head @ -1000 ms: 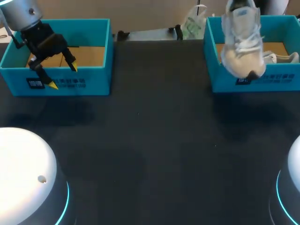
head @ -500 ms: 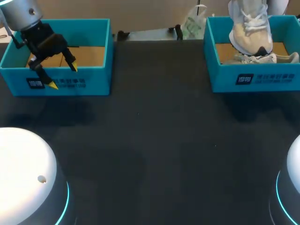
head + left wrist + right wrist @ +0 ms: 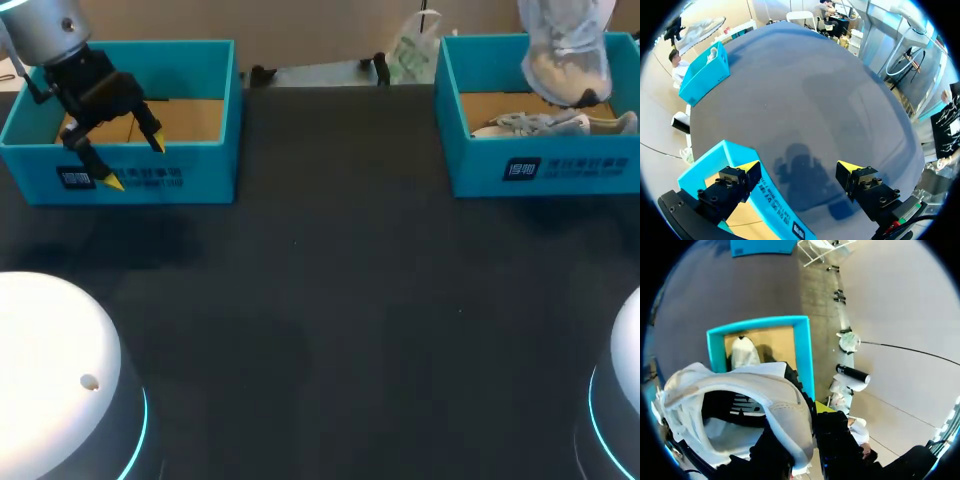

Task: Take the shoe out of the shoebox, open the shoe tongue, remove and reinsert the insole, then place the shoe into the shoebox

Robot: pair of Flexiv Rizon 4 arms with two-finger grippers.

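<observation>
On the dark counter the right shoebox has stayed put, but the shoe has shifted. A second ago it hung toe-down over the box's front wall; now it hangs farther back and farther right, above the box's inside, where a second shoe lies. The right hand grips the shoe's heel collar, one finger inside and one outside. The left hand has not moved, spread wide and holding nothing above the left shoebox's front wall.
</observation>
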